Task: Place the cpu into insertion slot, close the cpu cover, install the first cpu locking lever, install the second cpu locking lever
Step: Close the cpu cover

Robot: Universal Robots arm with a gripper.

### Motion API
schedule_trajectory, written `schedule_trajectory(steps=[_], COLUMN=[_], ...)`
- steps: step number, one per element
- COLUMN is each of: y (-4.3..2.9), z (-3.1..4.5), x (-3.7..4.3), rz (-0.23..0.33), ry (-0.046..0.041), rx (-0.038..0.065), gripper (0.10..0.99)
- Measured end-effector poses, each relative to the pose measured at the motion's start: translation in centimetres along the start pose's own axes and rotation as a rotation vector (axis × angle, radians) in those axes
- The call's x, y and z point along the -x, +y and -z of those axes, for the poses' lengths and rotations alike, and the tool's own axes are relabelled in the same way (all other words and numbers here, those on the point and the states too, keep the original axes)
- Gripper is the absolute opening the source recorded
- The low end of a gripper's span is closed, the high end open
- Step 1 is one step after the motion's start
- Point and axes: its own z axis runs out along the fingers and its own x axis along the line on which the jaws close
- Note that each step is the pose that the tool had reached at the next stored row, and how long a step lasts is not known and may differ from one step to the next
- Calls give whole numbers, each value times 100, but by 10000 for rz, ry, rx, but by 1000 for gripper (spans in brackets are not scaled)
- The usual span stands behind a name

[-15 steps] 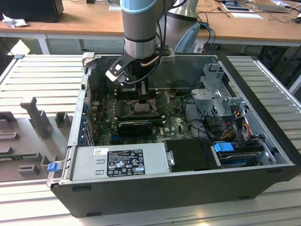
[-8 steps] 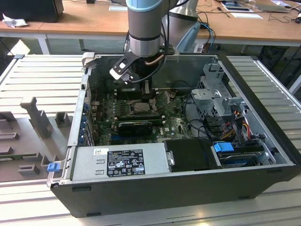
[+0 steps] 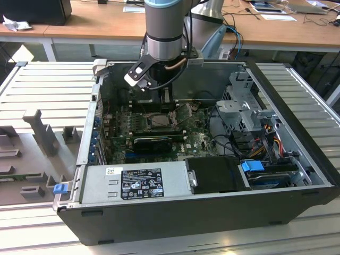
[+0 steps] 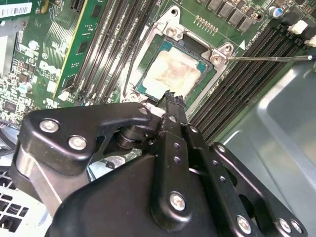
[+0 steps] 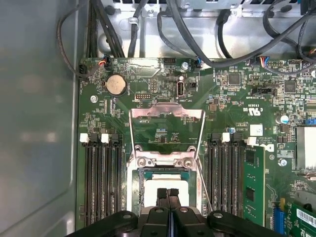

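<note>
Gripper (image 4: 171, 98) pinched shut w/ nothing held, tip over edge of cpu (image 4: 170, 69), seated in insertion slot (image 4: 197, 45); cpu cover (image 5: 167, 112) flipped open at slot's rim.

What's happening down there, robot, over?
Hand shut, tips at edge of the cpu. Cpu lying in the insertion slot. Cpu cover open, folded back. One locking lever unlatched, sticking out beside the slot.

Black-and-white printed label (image 3: 142, 183) on the grey power-supply box (image 3: 175, 183), its print illegibly small.
</note>
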Motion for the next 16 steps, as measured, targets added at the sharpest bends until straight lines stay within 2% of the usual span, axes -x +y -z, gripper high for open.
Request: schedule_trajectory(steps=[16], y=[3], z=[52], x=[-2], rz=[0], ry=[-2], rx=[0], gripper=[106])
